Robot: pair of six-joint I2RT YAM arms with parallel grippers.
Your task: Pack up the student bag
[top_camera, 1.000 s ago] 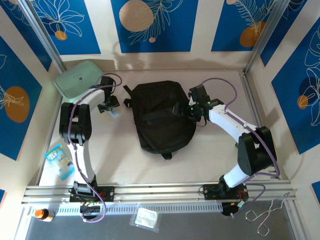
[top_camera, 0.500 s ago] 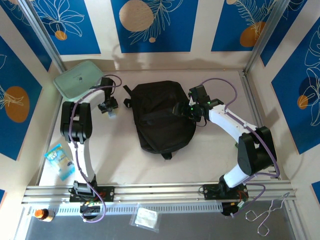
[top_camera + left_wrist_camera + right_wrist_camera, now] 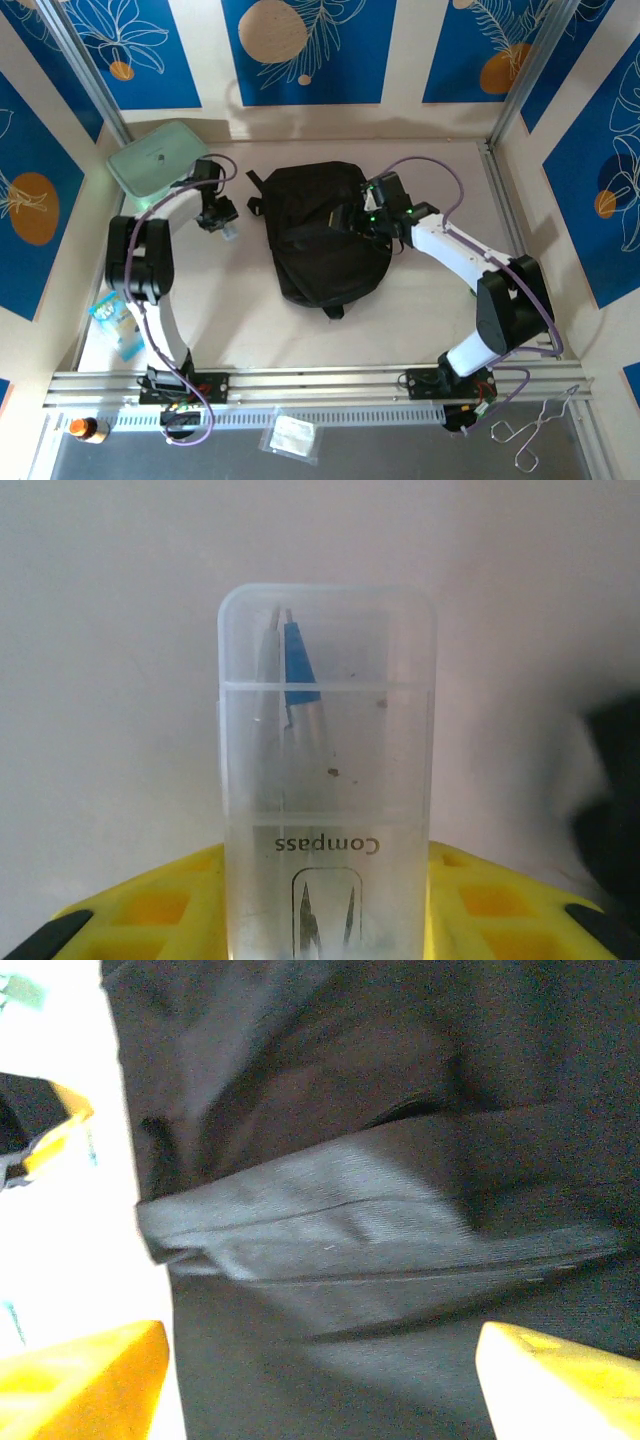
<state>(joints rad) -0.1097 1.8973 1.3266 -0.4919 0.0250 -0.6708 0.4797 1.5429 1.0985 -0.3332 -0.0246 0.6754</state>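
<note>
Top external view: the student bag (image 3: 322, 245), a black soft backpack, lies flat at the middle of the table, straps toward the far left, and nothing of its inside can be seen. The right gripper (image 3: 352, 221) hovers over the bag's far right part. In the right wrist view its yellow fingers (image 3: 85, 1372) stand wide apart with nothing between them, above a folded seam of the black fabric. At the far left corner a mint-green hard case (image 3: 155, 156) sits with its lid shut; a small mark on the lid is too small to read. Just right of it the left gripper (image 3: 221, 217) is closed narrow on a clear compass case (image 3: 229, 228). In the left wrist view that clear plastic case (image 3: 327, 780) sticks out from between the yellow fingers (image 3: 150, 910). Inside it lies a metal compass with a blue part (image 3: 297, 667). The word "Compass" is printed on the case, upside down from this camera, with a small compass drawing below it.
</note>
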